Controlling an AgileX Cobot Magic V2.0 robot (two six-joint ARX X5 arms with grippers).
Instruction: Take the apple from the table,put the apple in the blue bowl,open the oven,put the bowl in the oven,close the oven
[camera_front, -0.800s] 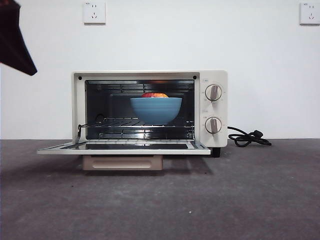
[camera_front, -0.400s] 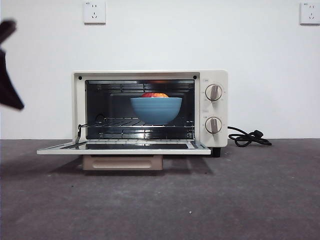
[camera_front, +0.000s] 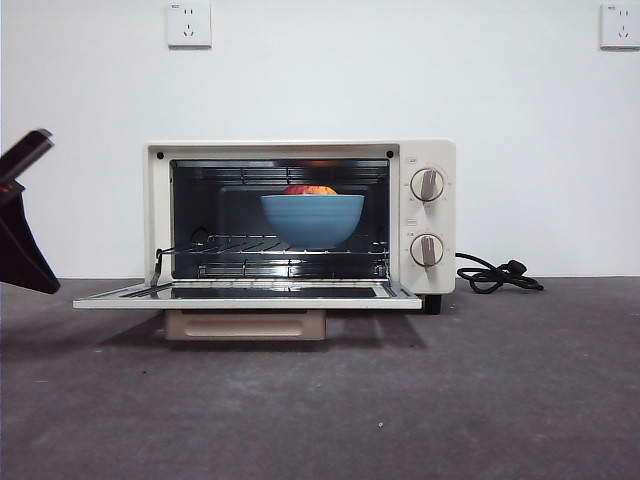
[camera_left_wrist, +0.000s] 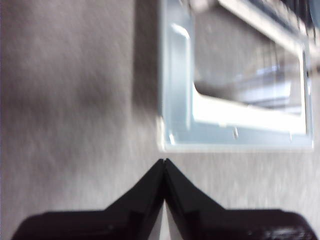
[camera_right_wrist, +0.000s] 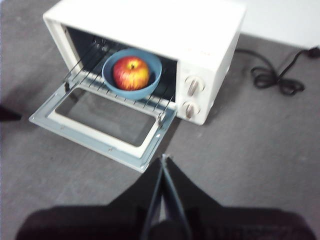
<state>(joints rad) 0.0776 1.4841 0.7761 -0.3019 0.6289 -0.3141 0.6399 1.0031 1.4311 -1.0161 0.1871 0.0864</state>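
- I have the apple (camera_right_wrist: 131, 73) in the blue bowl (camera_front: 312, 220), on the rack inside the oven (camera_front: 298, 215); only closing remains.
- The door (camera_front: 247, 295) lies flat, open over the surface (camera_front: 480, 390).
- My left gripper (camera_left_wrist: 164, 162), fingers together, is near the door's corner, still slightly above its edge, on the way down; next I lift it shut.
- My right gripper (camera_right_wrist: 163, 159), fingers together, waits above.
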